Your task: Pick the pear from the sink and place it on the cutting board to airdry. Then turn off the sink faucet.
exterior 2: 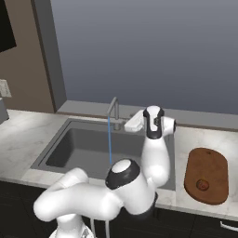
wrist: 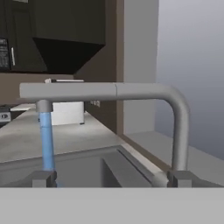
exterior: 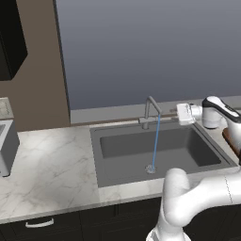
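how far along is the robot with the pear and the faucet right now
Done: the small orange-brown pear lies on the reddish-brown wooden cutting board, out of the grey recessed sink. In hand: the open claw is level with the slim grey metal faucet, beside its top. Left: shutting it off, since a blue water stream runs into the basin.

Cutting board [exterior: 230, 140] clear of arm

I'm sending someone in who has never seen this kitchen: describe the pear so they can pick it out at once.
Start at the grey sink set in the marble counter, water running from its faucet. To the sink's right, on the counter, lies a reddish-brown cutting board. The pear is the small orange-brown rounded fruit at the board's near end, the one thing on it.
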You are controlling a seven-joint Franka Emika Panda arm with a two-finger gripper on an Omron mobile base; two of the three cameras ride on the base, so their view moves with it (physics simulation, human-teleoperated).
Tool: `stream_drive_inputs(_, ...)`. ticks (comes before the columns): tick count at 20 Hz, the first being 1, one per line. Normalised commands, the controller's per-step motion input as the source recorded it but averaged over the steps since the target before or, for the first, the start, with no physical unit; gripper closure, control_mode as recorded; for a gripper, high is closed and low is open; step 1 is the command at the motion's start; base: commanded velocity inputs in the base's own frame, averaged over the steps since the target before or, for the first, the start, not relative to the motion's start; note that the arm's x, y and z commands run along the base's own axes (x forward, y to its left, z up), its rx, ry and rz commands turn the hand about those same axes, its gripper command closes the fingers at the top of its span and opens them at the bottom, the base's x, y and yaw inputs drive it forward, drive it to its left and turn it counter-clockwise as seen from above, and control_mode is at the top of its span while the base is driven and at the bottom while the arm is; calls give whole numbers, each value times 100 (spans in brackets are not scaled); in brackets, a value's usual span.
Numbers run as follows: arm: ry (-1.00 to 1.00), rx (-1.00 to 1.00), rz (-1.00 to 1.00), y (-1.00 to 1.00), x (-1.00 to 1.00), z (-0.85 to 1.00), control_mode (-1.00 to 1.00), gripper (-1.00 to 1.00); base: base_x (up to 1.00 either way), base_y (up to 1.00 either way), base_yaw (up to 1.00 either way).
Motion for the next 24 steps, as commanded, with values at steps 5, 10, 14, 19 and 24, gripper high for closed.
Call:
stream_drive_inputs(5, 0, 0, 0, 0, 31, -6, -100, -100, 0, 0, 0)
stream_drive_inputs(10, 0, 0, 0, 0, 26, -8, -100, -100, 0, 0, 0)
stream_drive_inputs(14, 0, 0, 0, 0, 31, -8, -100, -100, 0, 0, 0)
stream_drive_inputs(19, 0, 0, 0, 0, 30, -8, -100, -100, 0, 0, 0)
stream_drive_inputs(24, 0, 0, 0, -3, 22, -11, -100, -100, 0, 0, 0)
